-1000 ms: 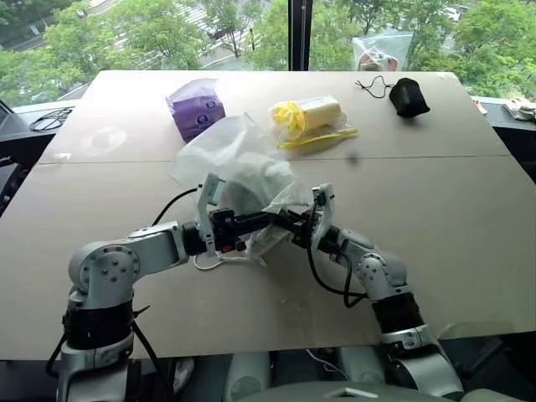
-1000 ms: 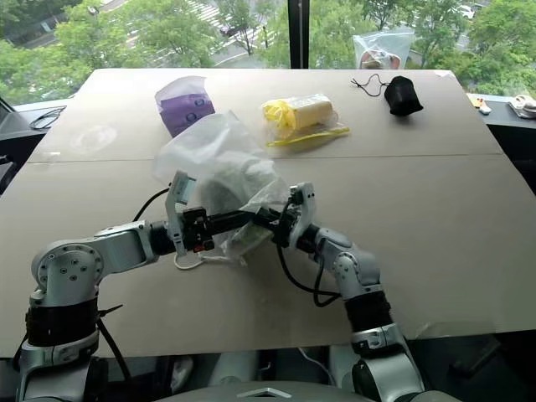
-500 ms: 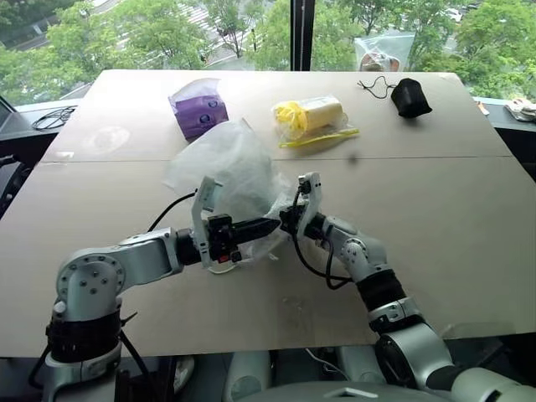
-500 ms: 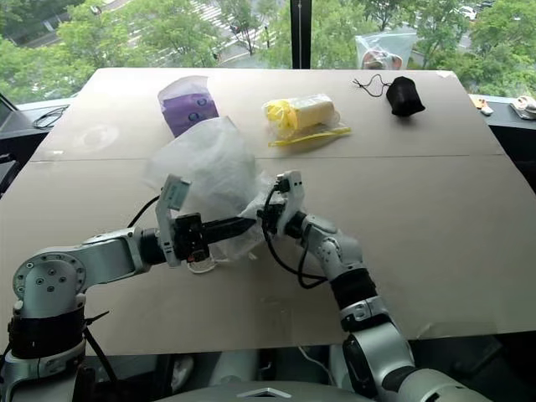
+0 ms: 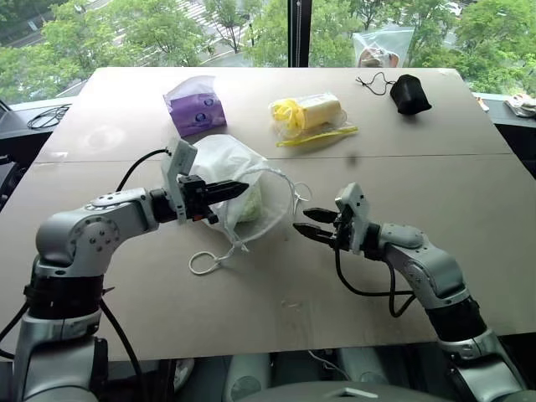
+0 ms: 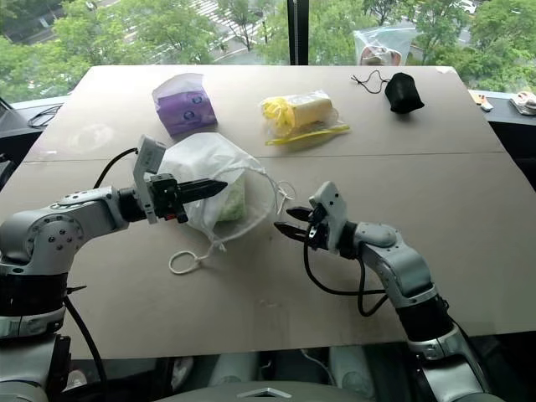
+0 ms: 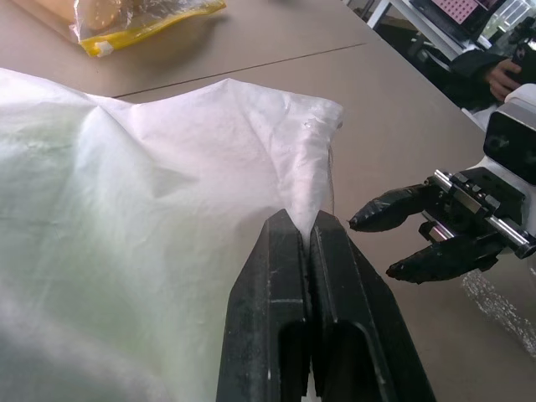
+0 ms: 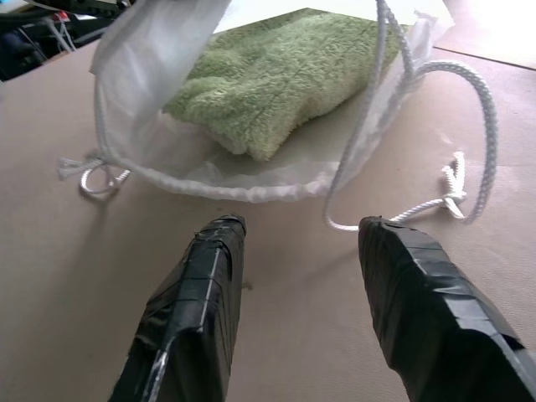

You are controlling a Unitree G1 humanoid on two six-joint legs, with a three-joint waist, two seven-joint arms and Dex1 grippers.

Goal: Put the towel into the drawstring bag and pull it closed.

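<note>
Right wrist view: I see the towel [image 8: 276, 79] lying inside the drawstring bag [image 8: 151, 50], whose mouth gapes toward my right gripper [image 8: 301, 230]. Those fingers stand apart, empty, just short of the mouth, a white cord loop [image 8: 469, 117] beside them. My left gripper [image 7: 302, 219] is pinched together on the bag's fabric. Bag rests on the table [image 5: 435, 176].

Tan table [image 5: 469, 176], drawstring bag [image 5: 243, 180]
</note>
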